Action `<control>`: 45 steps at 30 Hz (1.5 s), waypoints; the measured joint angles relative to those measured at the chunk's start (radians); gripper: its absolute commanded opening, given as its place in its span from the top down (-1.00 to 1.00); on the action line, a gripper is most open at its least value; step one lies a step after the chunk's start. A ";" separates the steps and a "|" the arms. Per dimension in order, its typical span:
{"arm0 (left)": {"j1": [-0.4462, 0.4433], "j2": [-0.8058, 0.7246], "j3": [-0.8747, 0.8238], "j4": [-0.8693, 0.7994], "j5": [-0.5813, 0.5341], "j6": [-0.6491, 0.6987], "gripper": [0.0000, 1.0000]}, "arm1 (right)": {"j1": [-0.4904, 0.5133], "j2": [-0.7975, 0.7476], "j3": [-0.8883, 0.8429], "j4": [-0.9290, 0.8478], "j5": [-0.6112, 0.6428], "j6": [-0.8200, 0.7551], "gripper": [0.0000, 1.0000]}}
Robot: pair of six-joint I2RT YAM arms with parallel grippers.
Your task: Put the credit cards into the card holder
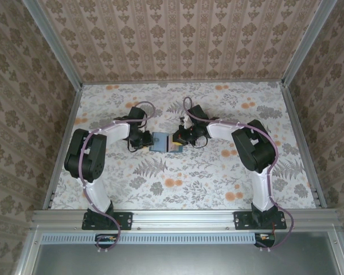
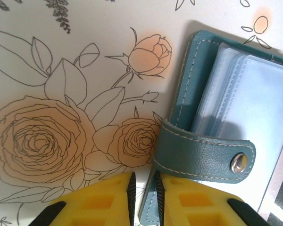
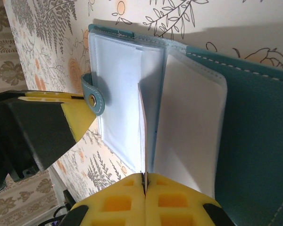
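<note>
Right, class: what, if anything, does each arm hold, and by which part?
The right fingers pinch a credit card by its near edge; the left fingers pinch the card holder by its cover's edge.

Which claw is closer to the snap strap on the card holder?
Left. The left claw sits right beside the strap; the right claw pinches a card across the holder.

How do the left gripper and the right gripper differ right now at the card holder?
The left gripper has its jaws slightly apart around the teal edge of the card holder, grip unclear; the right gripper is shut on a thin card. The left gripper sits beside the snap strap; the right gripper holds its card edge-on among the clear sleeves. Both have yellow fingers.
</note>
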 measured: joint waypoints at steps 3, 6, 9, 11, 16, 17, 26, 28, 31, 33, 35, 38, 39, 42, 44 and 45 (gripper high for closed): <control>0.000 0.000 0.000 0.001 0.000 0.000 0.58 | -0.005 0.000 -0.005 0.002 -0.001 0.000 1.00; 0.000 0.001 0.000 0.003 0.001 0.000 0.63 | -0.010 0.000 -0.015 0.015 -0.005 0.003 1.00; 0.000 0.001 -0.003 0.006 0.001 0.000 0.63 | -0.010 0.000 -0.021 0.026 -0.008 0.006 1.00; 0.000 0.001 -0.006 0.011 0.001 0.000 0.63 | -0.010 0.000 -0.022 0.027 -0.008 0.007 1.00; 0.000 0.001 -0.007 0.012 0.001 0.000 0.64 | -0.010 0.000 -0.022 0.031 -0.016 0.008 1.00; -0.001 0.001 -0.007 0.012 0.001 0.000 0.64 | -0.010 0.000 -0.022 0.031 -0.022 0.008 1.00; -0.004 0.001 -0.007 0.014 0.000 0.000 0.64 | -0.012 0.046 0.016 0.043 -0.055 0.007 1.00; -0.005 0.001 -0.006 0.014 0.000 0.000 0.64 | -0.013 0.054 0.029 0.047 -0.057 0.007 1.00; -0.006 0.001 -0.006 0.015 0.000 0.000 0.64 | -0.013 0.071 0.057 0.046 -0.059 0.006 1.00; -0.006 0.001 -0.006 0.015 0.000 0.000 0.64 | -0.013 0.082 0.074 0.046 -0.059 0.002 1.00; -0.006 0.001 -0.006 0.016 -0.001 0.000 0.64 | -0.015 0.091 0.083 0.045 -0.059 0.001 1.00; -0.010 0.001 -0.006 0.016 -0.005 0.000 0.64 | -0.017 0.109 0.100 0.045 -0.058 -0.009 1.00; -0.010 0.001 -0.006 0.017 -0.007 0.000 0.65 | -0.017 0.116 0.106 0.045 -0.056 -0.017 1.00; -0.010 0.001 -0.006 0.018 -0.007 0.000 0.65 | -0.016 0.123 0.123 0.037 -0.050 -0.043 1.00; -0.011 0.001 -0.006 0.018 -0.007 0.000 0.64 | -0.016 0.124 0.129 0.034 -0.044 -0.055 1.00; -0.011 0.001 -0.006 0.018 -0.007 0.000 0.65 | -0.012 0.124 0.130 0.031 -0.036 -0.059 1.00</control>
